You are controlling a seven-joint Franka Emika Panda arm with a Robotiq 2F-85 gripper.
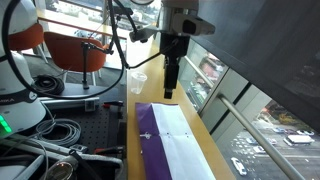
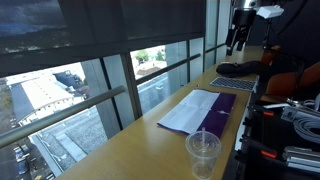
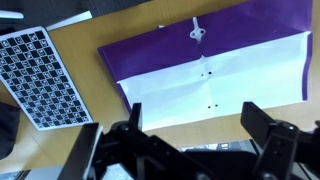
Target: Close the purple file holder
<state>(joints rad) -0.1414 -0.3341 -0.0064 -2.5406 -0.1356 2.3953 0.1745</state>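
The purple file holder [image 1: 172,146] lies open and flat on the wooden table, purple cover on one side and white sheets on the other. It also shows in an exterior view [image 2: 203,110] and in the wrist view [image 3: 215,60], where a white fastener tab sits on the purple cover. My gripper [image 1: 170,92] hangs well above the holder's far end, seen high at the back in an exterior view [image 2: 236,47]. In the wrist view its two fingers [image 3: 195,125] are spread wide apart with nothing between them.
A clear plastic cup [image 2: 203,152] stands on the table near the holder's end; another view shows a cup [image 1: 137,82] at the far side. A black-and-white patterned board [image 3: 42,72] lies beside the holder. Cables and equipment [image 1: 50,135] crowd the side bench. Windows border the table.
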